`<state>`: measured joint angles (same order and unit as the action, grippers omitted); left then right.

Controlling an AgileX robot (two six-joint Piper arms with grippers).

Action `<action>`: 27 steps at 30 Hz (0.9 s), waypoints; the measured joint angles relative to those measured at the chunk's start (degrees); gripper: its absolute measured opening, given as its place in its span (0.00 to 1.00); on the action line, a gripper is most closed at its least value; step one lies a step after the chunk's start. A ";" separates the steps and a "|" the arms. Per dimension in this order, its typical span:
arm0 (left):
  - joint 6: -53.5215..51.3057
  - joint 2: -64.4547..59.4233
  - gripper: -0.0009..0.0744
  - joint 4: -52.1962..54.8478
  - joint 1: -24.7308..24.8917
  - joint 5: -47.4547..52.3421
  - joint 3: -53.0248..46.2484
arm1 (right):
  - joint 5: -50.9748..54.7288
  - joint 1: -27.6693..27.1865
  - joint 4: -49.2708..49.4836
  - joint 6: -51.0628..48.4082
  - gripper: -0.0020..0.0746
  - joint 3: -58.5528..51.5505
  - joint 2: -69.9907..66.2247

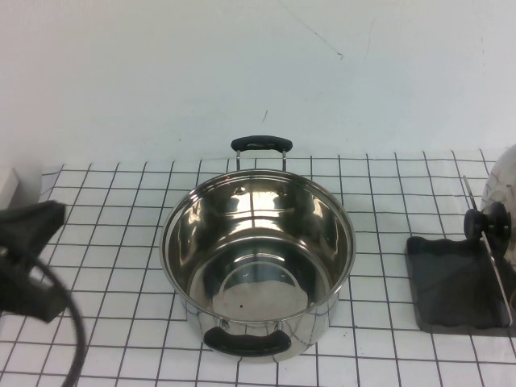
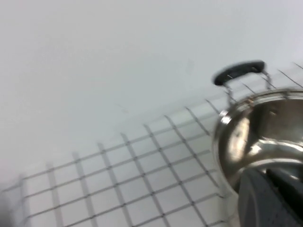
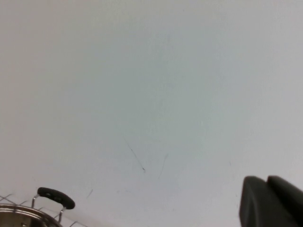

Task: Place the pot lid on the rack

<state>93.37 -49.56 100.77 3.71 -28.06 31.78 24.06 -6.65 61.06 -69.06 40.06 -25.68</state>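
Note:
The pot lid (image 1: pixel 501 184) stands on edge at the far right of the high view, cut off by the frame, with its black knob (image 1: pixel 486 219) facing the pot. It leans in the rack's thin wire frame (image 1: pixel 490 251), which rises from the dark grey tray (image 1: pixel 447 282). My left gripper (image 1: pixel 47 219) is at the table's left edge, shut and empty. In the left wrist view it (image 2: pixel 265 176) is beside the pot. My right gripper (image 3: pixel 266 182) is shut, empty and pointed at the white wall. It does not show in the high view.
A deep steel pot (image 1: pixel 258 262) with two black handles stands open in the middle of the gridded white mat (image 1: pixel 121 242). It also shows in the left wrist view (image 2: pixel 265 137) and the right wrist view (image 3: pixel 19 215). A white wall lies behind.

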 joint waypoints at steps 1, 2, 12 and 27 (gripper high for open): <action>0.79 3.87 0.01 0.00 0.00 2.39 -2.09 | -0.27 0.00 0.00 -0.98 0.04 -1.41 1.64; 1.43 7.05 0.01 0.00 0.00 4.14 -3.75 | -0.25 0.00 0.14 -2.03 0.04 -2.84 3.12; 5.52 35.20 0.01 -0.56 0.00 15.02 -20.40 | 2.52 0.00 8.14 -5.16 0.02 -11.15 7.73; 5.80 39.63 0.01 -0.66 0.00 11.74 -28.00 | 7.66 0.00 9.03 -5.22 0.02 -11.86 7.73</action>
<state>99.18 -9.93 100.11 3.71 -16.32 3.77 31.72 -6.65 70.08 -74.28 28.19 -17.95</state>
